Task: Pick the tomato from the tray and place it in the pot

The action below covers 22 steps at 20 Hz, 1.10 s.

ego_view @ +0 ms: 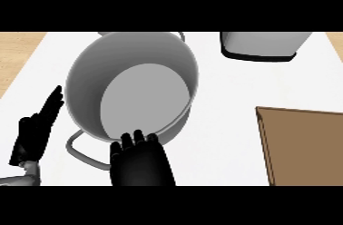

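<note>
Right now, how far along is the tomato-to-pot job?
No tomato shows anywhere. The right hand is at the near rim of the pot, fingers curled, away from the brown tray. The visible pot interior looks empty. The left hand rests open beside it. Release seems left.

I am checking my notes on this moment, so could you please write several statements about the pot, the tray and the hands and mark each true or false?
1. The pot lies to the left of the brown tray. True.
2. A tomato can be seen inside the pot. False: the visible inside of the pot shows only its grey bottom.
3. The right hand is at the pot's near rim. True.
4. The left hand is curled round the pot's handle. False: its fingers are straight and it shows left of the pot, resting.
5. A tomato lies on the visible part of the tray. False: that part is bare brown surface.
</note>
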### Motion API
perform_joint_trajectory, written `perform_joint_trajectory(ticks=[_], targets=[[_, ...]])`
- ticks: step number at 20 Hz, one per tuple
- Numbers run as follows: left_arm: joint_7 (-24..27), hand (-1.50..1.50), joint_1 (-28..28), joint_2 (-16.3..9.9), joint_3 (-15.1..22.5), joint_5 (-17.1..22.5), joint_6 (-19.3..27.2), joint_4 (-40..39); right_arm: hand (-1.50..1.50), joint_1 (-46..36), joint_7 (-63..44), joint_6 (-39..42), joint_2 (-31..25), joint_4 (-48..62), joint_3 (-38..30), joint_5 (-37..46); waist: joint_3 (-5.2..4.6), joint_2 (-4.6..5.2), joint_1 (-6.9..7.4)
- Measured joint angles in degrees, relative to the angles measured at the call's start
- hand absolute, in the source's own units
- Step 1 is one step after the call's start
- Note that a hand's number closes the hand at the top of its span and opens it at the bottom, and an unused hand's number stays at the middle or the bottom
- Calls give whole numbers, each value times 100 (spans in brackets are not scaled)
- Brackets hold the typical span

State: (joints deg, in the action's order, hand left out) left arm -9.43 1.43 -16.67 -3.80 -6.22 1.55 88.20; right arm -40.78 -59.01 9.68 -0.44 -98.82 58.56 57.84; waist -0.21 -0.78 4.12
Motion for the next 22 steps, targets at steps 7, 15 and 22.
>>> perform_joint_trajectory(ticks=[7, 15, 22], targets=[[143, 0, 77, -14, -52, -8, -17, -202, 150, -1027, -449, -824, -9, 137, -258, -290, -1, 48, 13], [178, 0, 80, 48, -45, -53, 23, -221, 150, -2209, -452, -1511, -8, 976, -855, -875, 4, 80, -31], [197, 0, 105, 34, -137, -33, 12, -254, 150, -3062, -22, -2201, 10, 2365, -1344, -1506, 7, 107, -93]])
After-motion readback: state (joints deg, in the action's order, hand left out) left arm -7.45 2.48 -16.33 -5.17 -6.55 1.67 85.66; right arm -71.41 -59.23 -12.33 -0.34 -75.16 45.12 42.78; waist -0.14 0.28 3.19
